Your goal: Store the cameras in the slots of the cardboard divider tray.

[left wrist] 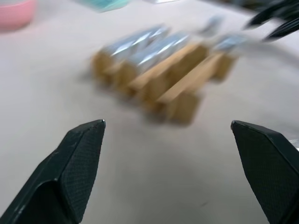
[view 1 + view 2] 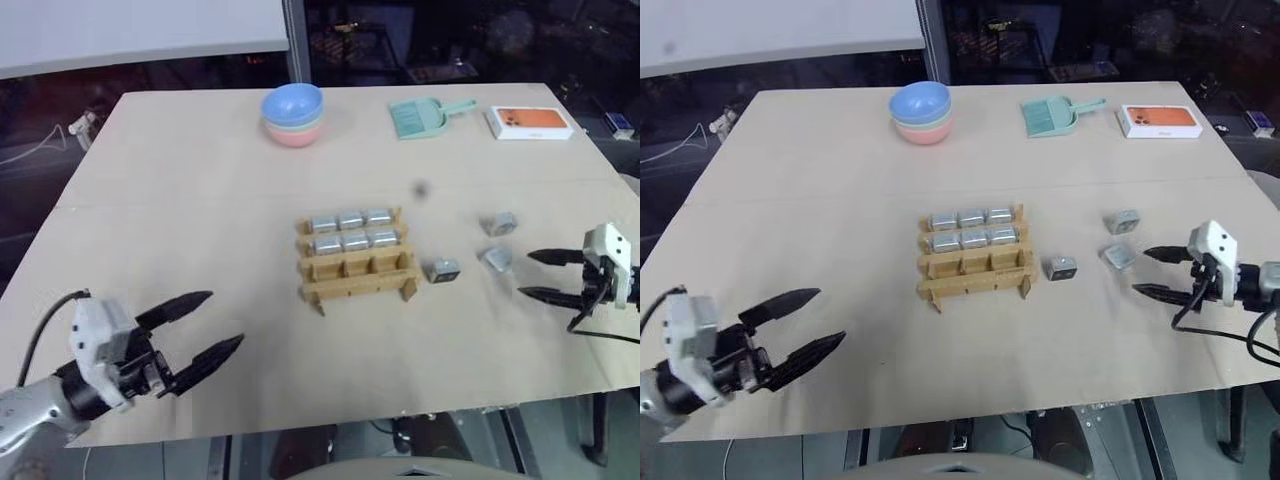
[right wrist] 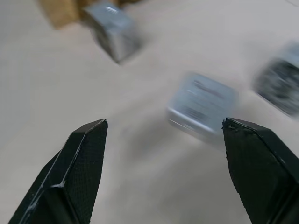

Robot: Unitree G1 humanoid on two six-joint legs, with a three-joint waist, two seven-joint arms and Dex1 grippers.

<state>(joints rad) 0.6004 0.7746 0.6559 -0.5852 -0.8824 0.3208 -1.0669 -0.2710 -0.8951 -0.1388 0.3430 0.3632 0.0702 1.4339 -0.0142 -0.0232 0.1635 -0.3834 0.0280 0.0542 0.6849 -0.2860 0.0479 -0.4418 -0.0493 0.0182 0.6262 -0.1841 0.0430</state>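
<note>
The cardboard divider tray [image 2: 358, 268] stands mid-table. Its two back rows each hold three silver cameras [image 2: 351, 231]; the front slots are bare. Three loose cameras lie to its right: one beside the tray [image 2: 441, 269], one nearer my right gripper [image 2: 497, 259], one farther back [image 2: 499, 224]. My right gripper [image 2: 525, 274] hovers open just right of the nearest loose camera [image 3: 203, 105], nothing between its fingers. My left gripper [image 2: 226, 318] is open and empty at the near left, pointing toward the tray [image 1: 159, 70].
Stacked blue and pink bowls [image 2: 293, 115], a teal dustpan [image 2: 420, 118] and a white-and-orange flat box [image 2: 530, 122] sit along the table's far side. Bare tabletop lies between my left gripper and the tray. The table's front edge runs just below both grippers.
</note>
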